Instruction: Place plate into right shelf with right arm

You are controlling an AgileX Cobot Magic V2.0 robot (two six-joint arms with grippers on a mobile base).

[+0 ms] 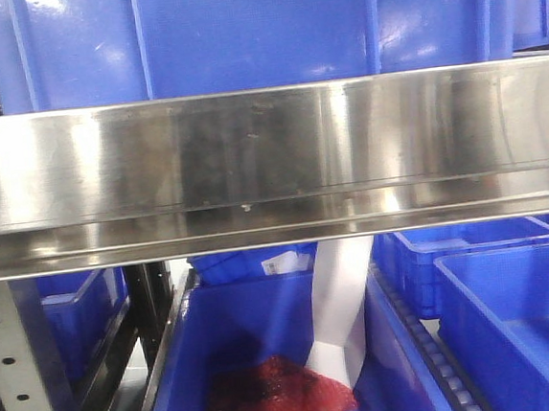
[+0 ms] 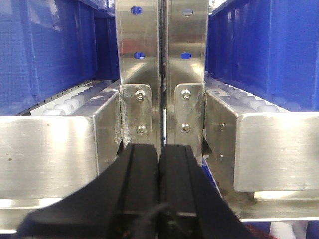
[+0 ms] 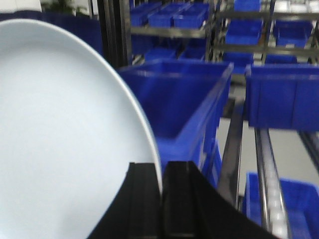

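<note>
— Right pincer (image 3: 161, 199), what does it hold?
— It pinches the rim of one white plate (image 3: 60, 139), upright on edge at the left, before blue bins (image 3: 174, 99).
— And left pincer (image 2: 159, 189)?
— Pressed together, near two steel uprights (image 2: 162, 74).

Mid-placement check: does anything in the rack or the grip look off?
One oddity, in the front view: a white strip hangs from under the steel rail into the lower blue bin, ending on crumpled red netting. What it is cannot be told. The plate sits pinched at its rim in the right tool.
</note>
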